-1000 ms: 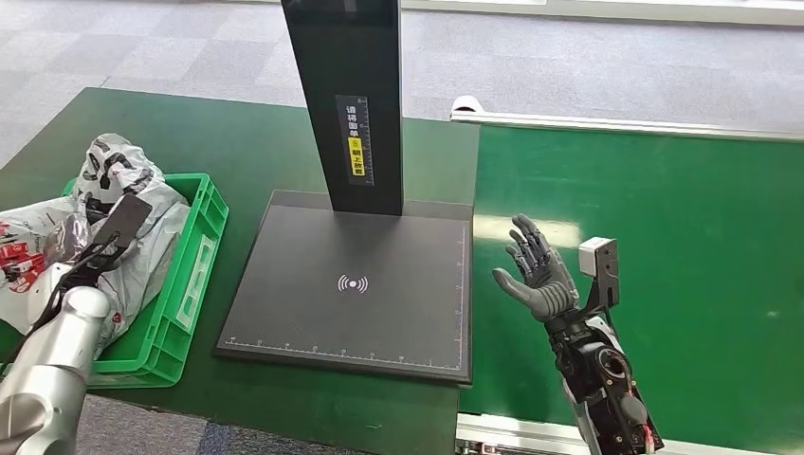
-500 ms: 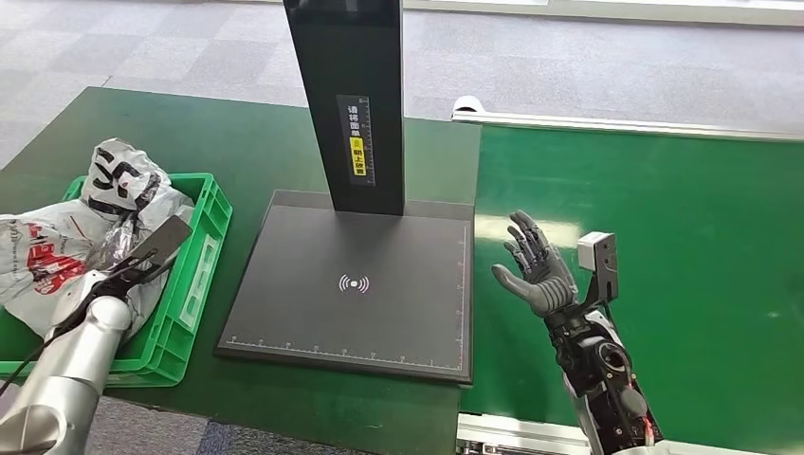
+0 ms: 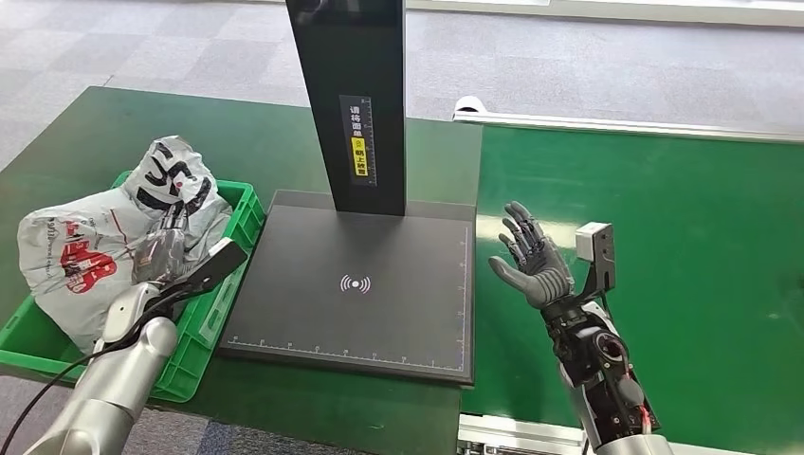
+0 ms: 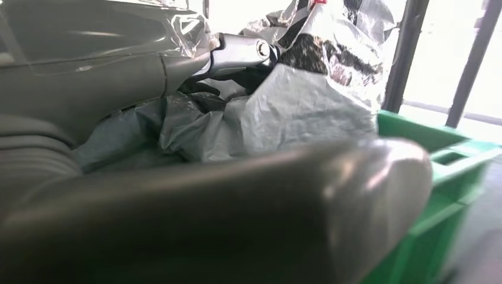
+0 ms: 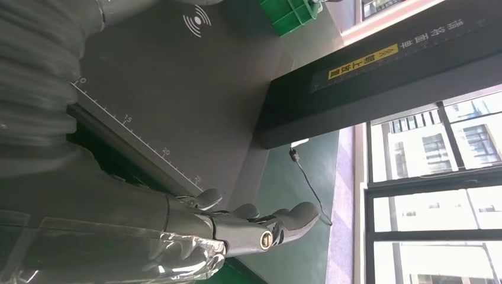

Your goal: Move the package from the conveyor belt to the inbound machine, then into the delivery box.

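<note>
Over green crate (image 3: 210, 313) — left hand (image 3: 163, 248) fingers rest on package (image 3: 90, 256) | right hand (image 3: 529, 263) fingers spread above belt (image 3: 683, 246) edge

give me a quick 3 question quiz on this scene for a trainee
1. True or false: the package lies on the scanner plate of the inbound machine.
2. Which hand is on the package? A) left hand B) right hand C) neither
3. Fill in: the right hand is raised over the green ____ with its fingers apart, holding nothing.

Key
1. False. It sits in the green delivery box, beside the plate.
2. A. The left hand rests on the package; whether it grips the plastic is unclear in the left wrist view.
3. Conveyor belt.
</note>
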You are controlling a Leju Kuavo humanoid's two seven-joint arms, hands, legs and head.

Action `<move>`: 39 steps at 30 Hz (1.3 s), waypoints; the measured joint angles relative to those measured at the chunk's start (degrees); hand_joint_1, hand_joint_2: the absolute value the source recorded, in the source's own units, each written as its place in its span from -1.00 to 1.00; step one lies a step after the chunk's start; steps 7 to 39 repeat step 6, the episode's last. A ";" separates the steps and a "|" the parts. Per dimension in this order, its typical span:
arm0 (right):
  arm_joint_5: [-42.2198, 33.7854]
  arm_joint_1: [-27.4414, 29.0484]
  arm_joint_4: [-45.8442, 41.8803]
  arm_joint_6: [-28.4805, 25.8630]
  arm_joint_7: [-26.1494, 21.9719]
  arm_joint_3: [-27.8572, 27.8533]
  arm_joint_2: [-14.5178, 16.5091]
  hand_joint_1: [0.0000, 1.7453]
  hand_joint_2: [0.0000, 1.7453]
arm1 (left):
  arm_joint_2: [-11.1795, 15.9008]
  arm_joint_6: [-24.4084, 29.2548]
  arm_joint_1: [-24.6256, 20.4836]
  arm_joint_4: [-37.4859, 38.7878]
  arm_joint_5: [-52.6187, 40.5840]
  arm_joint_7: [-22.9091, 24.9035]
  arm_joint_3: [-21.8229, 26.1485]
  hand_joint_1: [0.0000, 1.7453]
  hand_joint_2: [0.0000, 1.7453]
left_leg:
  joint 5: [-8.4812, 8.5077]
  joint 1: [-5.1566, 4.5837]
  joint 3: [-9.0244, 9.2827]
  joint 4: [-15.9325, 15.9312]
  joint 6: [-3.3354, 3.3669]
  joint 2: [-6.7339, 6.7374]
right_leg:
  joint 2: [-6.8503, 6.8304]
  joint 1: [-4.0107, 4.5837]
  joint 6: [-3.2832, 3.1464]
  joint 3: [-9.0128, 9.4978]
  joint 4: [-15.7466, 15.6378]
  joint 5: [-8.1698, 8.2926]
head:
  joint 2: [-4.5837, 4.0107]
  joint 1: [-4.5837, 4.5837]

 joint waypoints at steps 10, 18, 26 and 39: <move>-0.05 -0.45 0.70 0.22 0.01 0.21 -0.01 -1.00 1.00 | -0.31 0.00 1.36 -2.90 0.02 -0.14 -0.83 -1.00 -1.00 | 0.00 0.02 0.01 -0.01 0.00 -0.01 | 0.00 0.03 -0.01 0.00 0.00 0.00 | 0.00 -0.02; -0.05 -0.45 0.70 0.22 0.01 0.21 -0.01 -1.00 1.00 | -0.31 0.00 1.36 -2.90 0.02 -0.14 -0.83 -1.00 -1.00 | 0.00 0.02 0.01 -0.01 0.00 -0.01 | 0.00 0.03 -0.01 0.00 0.00 0.00 | 0.00 -0.02; -0.05 -0.45 0.70 0.22 0.01 0.21 -0.01 -1.00 1.00 | -0.31 0.00 1.36 -2.90 0.02 -0.14 -0.83 -1.00 -1.00 | 0.00 0.02 0.01 -0.01 0.00 -0.01 | 0.00 0.03 -0.01 0.00 0.00 0.00 | 0.00 -0.02; -0.05 -0.45 0.70 0.22 0.01 0.21 -0.01 -1.00 1.00 | -0.31 0.00 1.36 -2.90 0.02 -0.14 -0.83 -1.00 -1.00 | 0.00 0.02 0.01 -0.01 0.00 -0.01 | 0.00 0.03 -0.01 0.00 0.00 0.00 | 0.00 -0.02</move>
